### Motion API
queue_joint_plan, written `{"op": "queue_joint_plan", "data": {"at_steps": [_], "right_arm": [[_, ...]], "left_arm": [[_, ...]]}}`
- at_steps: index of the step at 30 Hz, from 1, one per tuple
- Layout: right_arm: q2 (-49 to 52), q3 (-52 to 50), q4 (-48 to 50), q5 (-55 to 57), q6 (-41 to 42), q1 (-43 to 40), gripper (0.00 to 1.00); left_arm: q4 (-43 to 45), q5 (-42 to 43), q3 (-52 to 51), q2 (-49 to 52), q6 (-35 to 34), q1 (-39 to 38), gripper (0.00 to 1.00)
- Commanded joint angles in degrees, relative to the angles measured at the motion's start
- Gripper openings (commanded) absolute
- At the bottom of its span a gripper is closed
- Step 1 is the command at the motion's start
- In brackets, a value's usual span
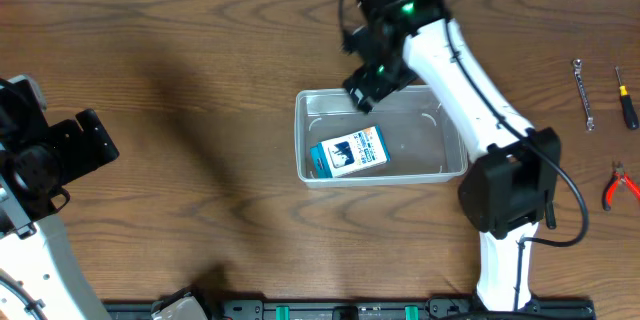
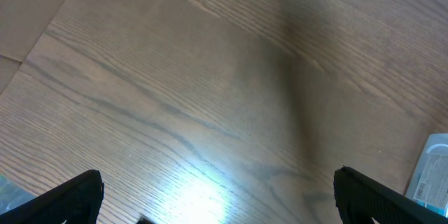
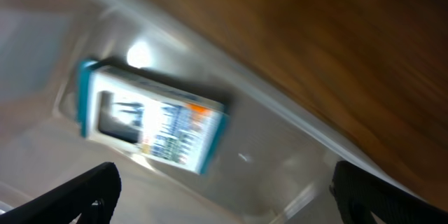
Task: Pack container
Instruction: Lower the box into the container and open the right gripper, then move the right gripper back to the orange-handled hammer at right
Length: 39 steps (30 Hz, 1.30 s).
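While my right gripper (image 1: 362,90) hovers wide open and empty over the middle of the far rim of the clear plastic rectangular container (image 1: 425,145) mid-table, a small blue-and-white box (image 1: 348,152) lies flat inside it. I judge one item packed, next fetch pending. That calls for lifting clear, then swinging right to the silver wrench (image 1: 583,93), small screwdriver (image 1: 625,98) or red-handled pliers (image 1: 620,185). My left gripper (image 2: 217,182) sits over bare wooden table (image 2: 175,77), jaws wide, holding nothing.

The container (image 1: 430,150) is a clear plastic tub, rectangular with rounded corners and a rimmed edge. It sits upright and open-topped on the desk (image 1: 200,110), right beneath my right hand (image 1: 366,88), which hangs over its far rim. A blue-and-white box (image 1: 348,152) lies flat inside it.
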Motion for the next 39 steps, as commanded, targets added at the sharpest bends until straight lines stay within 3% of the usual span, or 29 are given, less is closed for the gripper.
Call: {"op": "queue_joint_plan", "data": {"at_steps": [1, 12, 18, 24, 28, 32, 39], "right_arm": [[-4.5, 5.7, -3.5, 9.0, 9.5, -4.2, 0.99], [-21.5, 7.9, -14.7, 8.7, 7.6, -20.5, 0.99], [-28.4, 5.0, -16.9, 1.8, 2.2, -27.7, 0.99], [-37.5, -9.9, -16.8, 1.4, -0.7, -31.8, 0.99], [-43.2, -24.3, -12.3, -5.7, -1.1, -33.8, 0.99], [-46.4, -36.1, -5.9, -5.1, -1.1, -34.1, 0.99], [-45.5, -45.4, 1.8, -2.4, -1.1, -34.1, 0.99]], "left_arm": [[0.0, 0.4, 0.6, 0.2, -0.7, 0.3, 0.98], [0.0, 0.4, 0.6, 0.2, -0.7, 0.3, 0.98], [0.0, 0.4, 0.6, 0.2, -0.7, 0.3, 0.98], [0.0, 0.4, 0.6, 0.2, -0.7, 0.3, 0.98], [0.0, 0.4, 0.6, 0.2, -0.7, 0.3, 0.98], [0.0, 0.4, 0.6, 0.2, -0.7, 0.3, 0.98], [0.0, 0.4, 0.6, 0.2, -0.7, 0.3, 0.98]]}}
